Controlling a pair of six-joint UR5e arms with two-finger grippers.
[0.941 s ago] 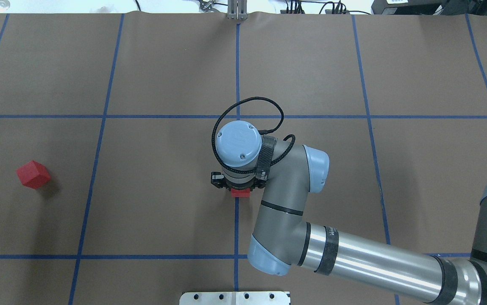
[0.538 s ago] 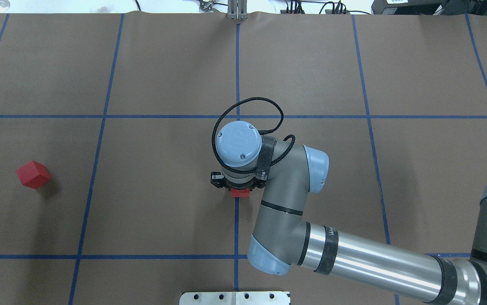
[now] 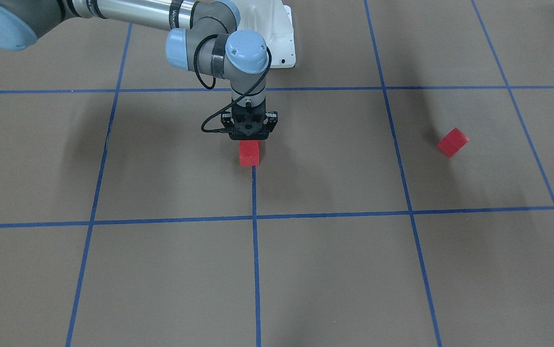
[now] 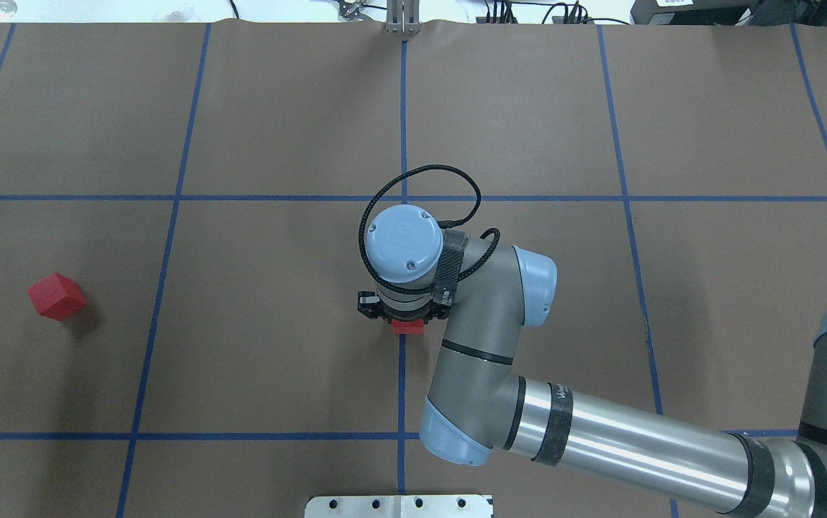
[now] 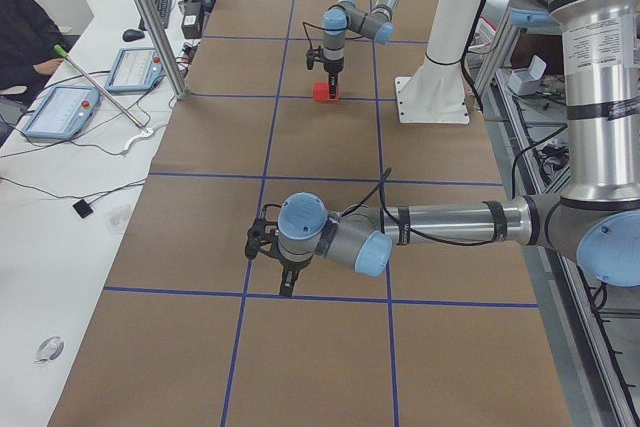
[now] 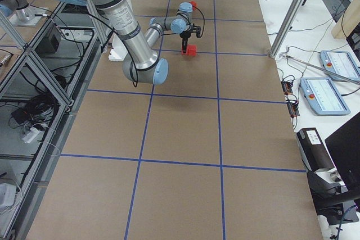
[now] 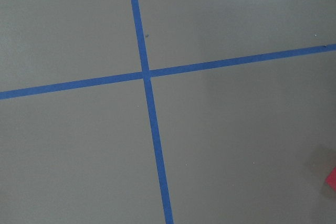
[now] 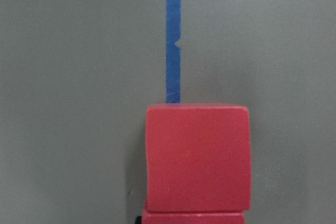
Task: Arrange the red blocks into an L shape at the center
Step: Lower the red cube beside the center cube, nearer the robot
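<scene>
Okay, right tool [image 3: 251, 138] hangs over two touching red blocks [image 8: 197, 156] at center [image 3: 281, 164]; it's half open, but I can't tell whether it's stopped on a block, nor the opening of my left tool [image 5: 283, 285].

Right pincer [image 3: 249, 138] at red block [image 3: 249, 154]; second block [image 3: 453, 141] well apart.

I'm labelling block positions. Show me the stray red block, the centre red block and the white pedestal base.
stray red block [image 4: 57, 296]: overhead view, middle of its visible surface.
centre red block [image 3: 249, 156]: front-facing view, its camera-side face.
white pedestal base [image 4: 399, 506]: overhead view, its top plate.
</scene>
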